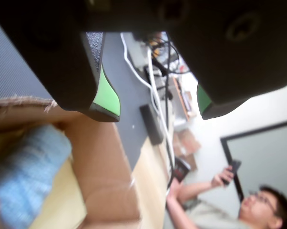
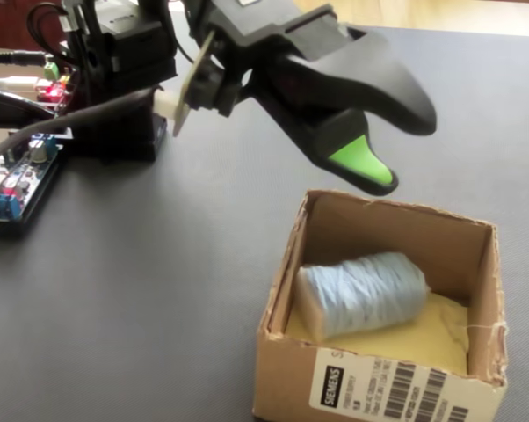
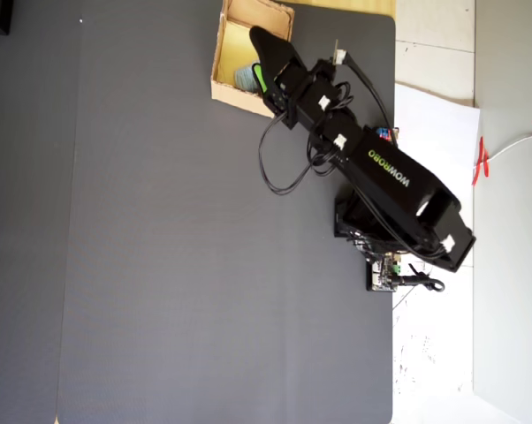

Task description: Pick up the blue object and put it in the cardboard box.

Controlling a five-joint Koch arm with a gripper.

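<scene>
The pale-blue, ribbed blue object [image 2: 361, 294] lies on the yellowish floor of the cardboard box [image 2: 370, 387], free of the gripper. My gripper [image 2: 401, 145] hangs open just above the box's far rim, its green-padded jaws spread with nothing between them. In the wrist view the blue object [image 1: 26, 176] is at the lower left inside the cardboard box [image 1: 105, 167], and the gripper [image 1: 160, 112] shows a wide gap with only the mat and cables behind it. From overhead the gripper [image 3: 262, 62] partly covers the box [image 3: 222, 53] and the blue object [image 3: 246, 78].
The arm's base [image 2: 115, 88] and a circuit board [image 2: 10, 189] stand at the back left of the grey mat. White cables [image 1: 153, 86] and a black block [image 1: 150, 124] lie beyond the box. A person [image 1: 258, 205] sits past the table edge.
</scene>
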